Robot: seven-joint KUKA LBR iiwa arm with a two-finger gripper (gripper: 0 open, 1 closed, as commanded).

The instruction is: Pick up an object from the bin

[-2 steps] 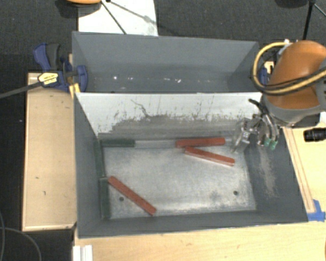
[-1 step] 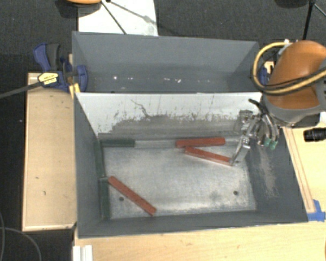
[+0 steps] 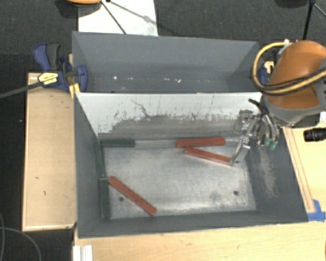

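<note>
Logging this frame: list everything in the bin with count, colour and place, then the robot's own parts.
Bin: one, grey metal, middle of the view.
Reddish-brown sticks: three; two close together by the back wall, right of centre, the nearer one slightly slanted; the third lies slanted towards the front left corner.
Dark green sticks: three; one along the back wall at the left, two along the left wall, end to end.
Gripper: one, metal, at the back right of the bin floor, by the right end of the nearer back stick.
Orange cover: one, on the arm above the gripper, with cables.
</note>
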